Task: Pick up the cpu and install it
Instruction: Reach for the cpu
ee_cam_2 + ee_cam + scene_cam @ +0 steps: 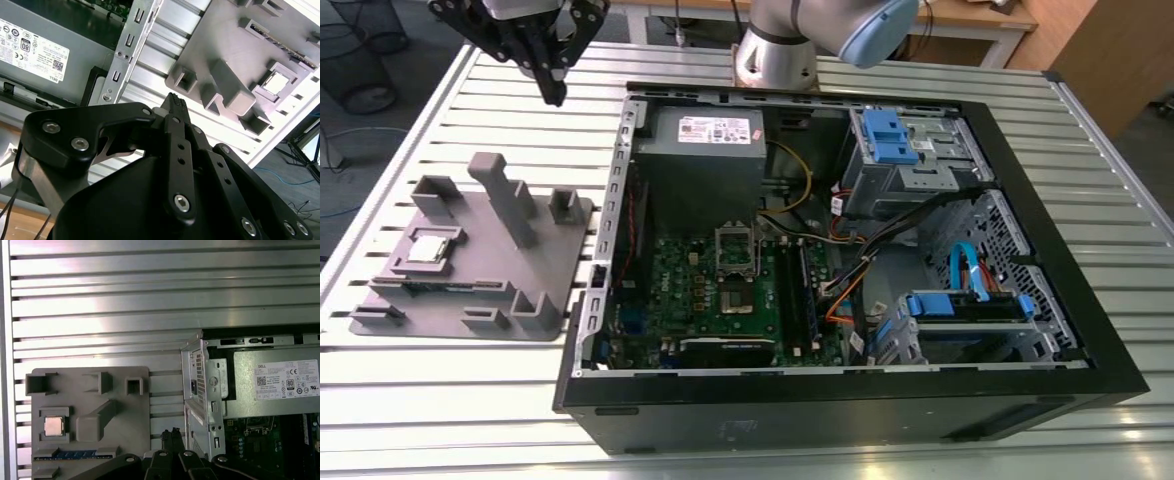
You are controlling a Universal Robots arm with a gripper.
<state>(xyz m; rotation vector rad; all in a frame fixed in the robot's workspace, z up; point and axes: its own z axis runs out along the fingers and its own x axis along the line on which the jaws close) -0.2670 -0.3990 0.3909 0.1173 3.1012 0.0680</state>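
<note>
Over the table (454, 400) beside the case (854, 405), my gripper (556, 93) is hovering empty, fingers (176, 107) pressed together; cpu (427, 248) is sitting in the tray (540, 265).

end effector (176, 101): fingers together, empty | cpu (276, 84): seated in grey tray (225, 30) pocket

Slatted aluminium table (454, 400), grey plastic tray (558, 262) at the exterior view's left, open black computer case (854, 412) across centre and right, grey power supply (700, 150) at its upper left, green motherboard (707, 295) below, blue drive caddies (883, 132) at right.
</note>
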